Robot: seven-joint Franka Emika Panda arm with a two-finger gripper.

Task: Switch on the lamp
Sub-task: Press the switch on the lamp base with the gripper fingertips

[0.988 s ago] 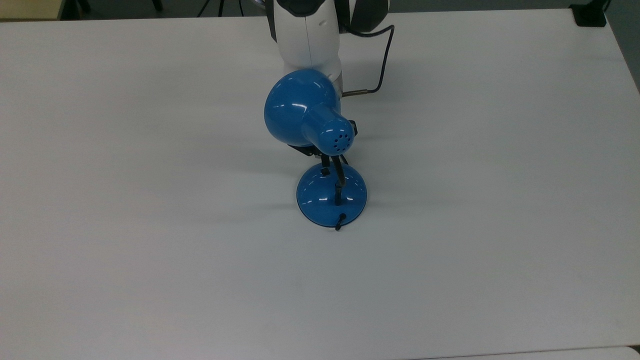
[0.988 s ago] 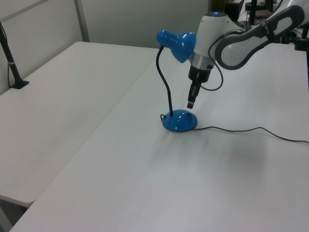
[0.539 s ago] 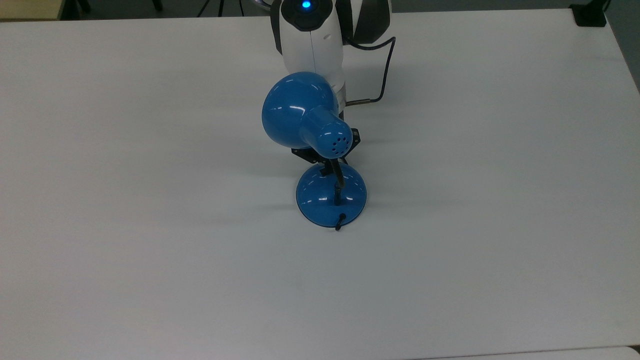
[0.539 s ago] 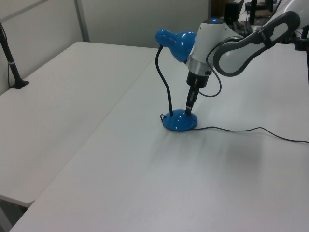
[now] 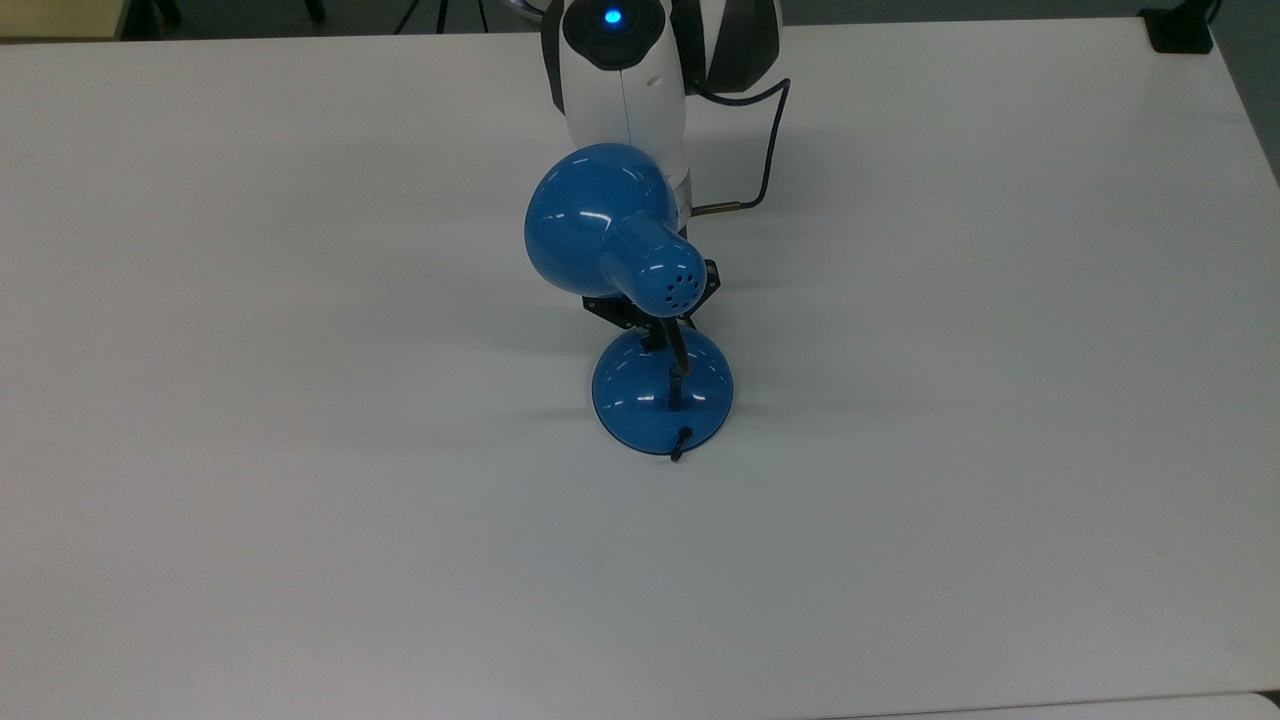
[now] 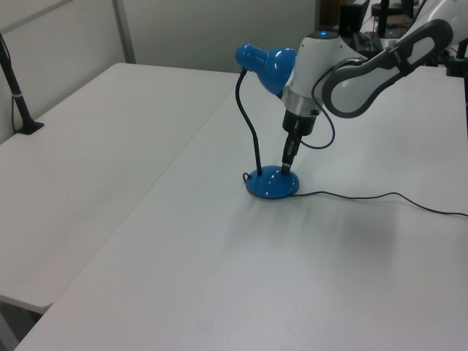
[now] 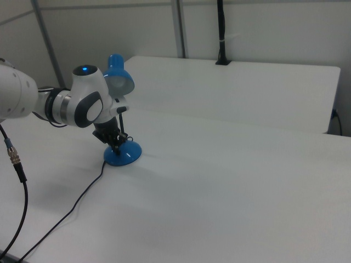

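Here the small glossy blue desk lamp stands mid-way on the white table. The arm's black two-finger gripper reaches down under the shade, fingertips pressed together on the domed base's top.

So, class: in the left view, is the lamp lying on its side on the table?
No. The lamp stands upright, its round base flat on the table.

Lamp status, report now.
Gripper down on the lamp base, fingers together. Shade dark, no glow seen. Nothing in the way.
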